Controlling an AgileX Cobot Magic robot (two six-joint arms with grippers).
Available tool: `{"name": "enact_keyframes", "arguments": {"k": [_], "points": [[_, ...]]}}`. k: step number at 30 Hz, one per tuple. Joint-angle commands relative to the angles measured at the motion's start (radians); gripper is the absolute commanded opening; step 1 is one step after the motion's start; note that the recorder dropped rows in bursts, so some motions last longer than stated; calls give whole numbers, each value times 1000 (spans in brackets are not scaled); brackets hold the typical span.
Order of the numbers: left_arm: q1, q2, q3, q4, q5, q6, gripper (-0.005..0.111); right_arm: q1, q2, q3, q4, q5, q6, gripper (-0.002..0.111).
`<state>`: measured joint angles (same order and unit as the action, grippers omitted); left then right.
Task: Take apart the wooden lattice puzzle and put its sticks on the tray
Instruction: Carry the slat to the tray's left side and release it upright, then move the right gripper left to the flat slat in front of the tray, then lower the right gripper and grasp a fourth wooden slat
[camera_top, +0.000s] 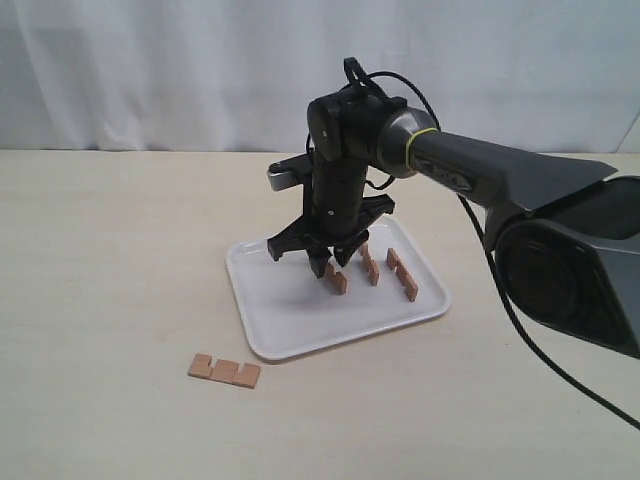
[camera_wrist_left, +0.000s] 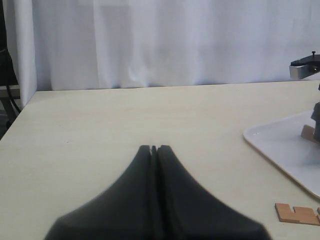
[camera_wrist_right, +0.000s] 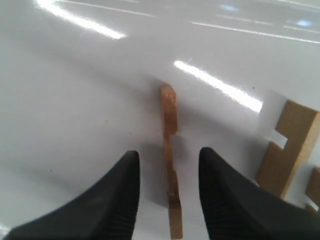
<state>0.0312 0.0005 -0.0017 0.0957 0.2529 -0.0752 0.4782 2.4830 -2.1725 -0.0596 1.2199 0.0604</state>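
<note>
The white tray (camera_top: 262, 330) lies mid-table. Three sticks stand on edge on it in a row (camera_top: 336, 279), (camera_top: 370, 266), (camera_top: 403, 275). My right gripper (camera_top: 332, 266) hangs open over the leftmost one. In the right wrist view that stick (camera_wrist_right: 170, 130) stands on the tray (camera_wrist_right: 75, 100) between my fingers (camera_wrist_right: 122, 195), touching neither. A fourth stick (camera_top: 224, 371) lies flat on the table in front of the tray. The wooden lattice puzzle as a joined grid is out of view. My left gripper (camera_wrist_left: 154, 148) is shut on nothing above bare table.
Another stick (camera_wrist_right: 289, 145) stands close beside the open right gripper (camera_wrist_right: 169, 155). In the left wrist view, the tray's corner (camera_wrist_left: 280, 145) and the loose stick (camera_wrist_left: 297, 214) appear to one side. A white curtain closes off the back of the table.
</note>
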Motion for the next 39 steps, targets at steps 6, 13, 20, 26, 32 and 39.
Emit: {"name": "enact_keyframes", "arguments": {"k": [6, 13, 20, 26, 32, 39], "points": [[-9, 0, 2, -2, -11, 0, 0, 3, -78, -3, 13, 1, -2, 45], [-9, 0, 2, -2, -11, 0, 0, 62, -119, 4, 242, 1, -219, 45], [-9, 0, 2, -2, -11, 0, 0, 234, -119, 11, 207, 1, -371, 45], [-9, 0, 2, -2, -11, 0, 0, 375, -113, 84, 16, 1, -437, 55], [-9, 0, 2, -2, -11, 0, 0, 432, -85, 128, -36, 1, -448, 68], [-9, 0, 2, -2, -11, 0, 0, 415, -55, 128, -52, -21, -441, 68]]}}
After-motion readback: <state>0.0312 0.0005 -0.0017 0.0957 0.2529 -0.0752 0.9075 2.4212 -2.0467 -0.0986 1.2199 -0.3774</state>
